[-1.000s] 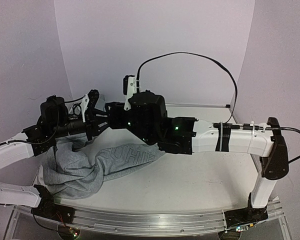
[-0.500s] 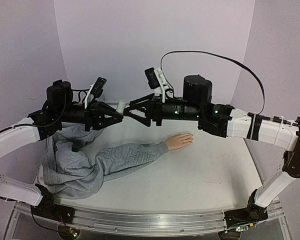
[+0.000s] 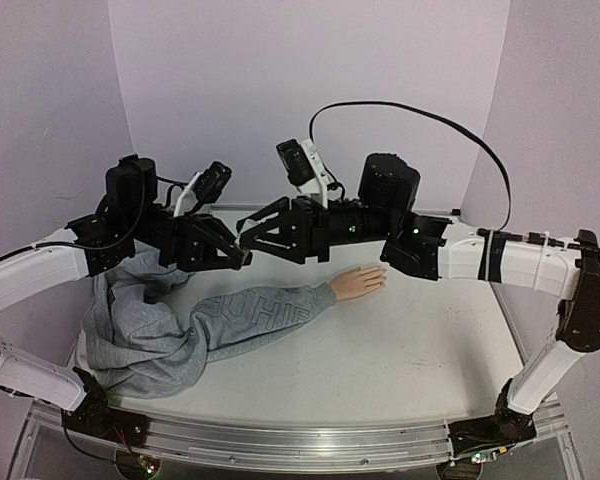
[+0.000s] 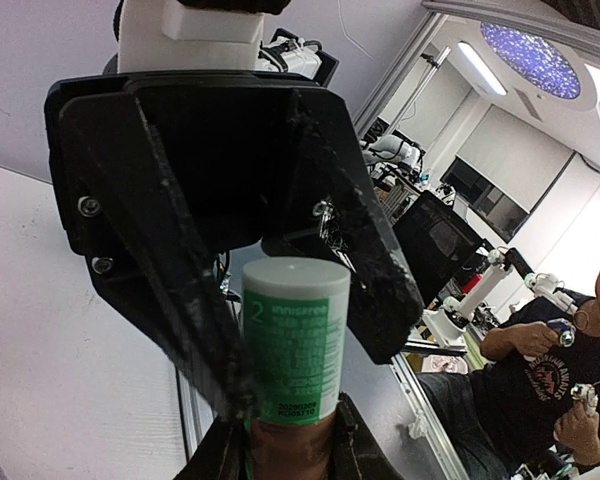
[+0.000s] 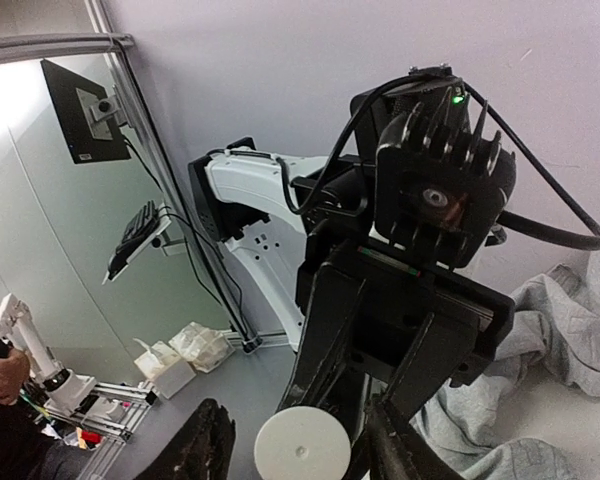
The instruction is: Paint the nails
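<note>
White against black fingers, the cap (image 4: 296, 275) of the bottle (image 4: 292, 350) is what this moment turns on. I judge the job to be at the opening stage, with no painting begun. The left gripper (image 4: 285, 455) is clamped on the bottle's lower end and holds it in the air above the table (image 3: 430, 350), cap pointing upward. The right gripper (image 5: 300, 445) faces it head-on from the other side. Its fingers (image 5: 205, 440) stand narrowly apart, one on either side of the cap. Its own wrist camera shows a thin gap on each side, so I would not call it a grip yet. Next, I reckon, they must pinch the cap squarely and twist it off while the left holds firm. The nails (image 3: 382, 278) are on the peach mannequin hand (image 3: 358, 284), which lies flat on the table at about 4 o'clock from the bottle. Its fingertips point toward 3 o'clock, and it ends a grey sweatshirt sleeve (image 3: 260, 315) that trails toward 8 o'clock. The nails are too small from here to tell painted from bare.
</note>
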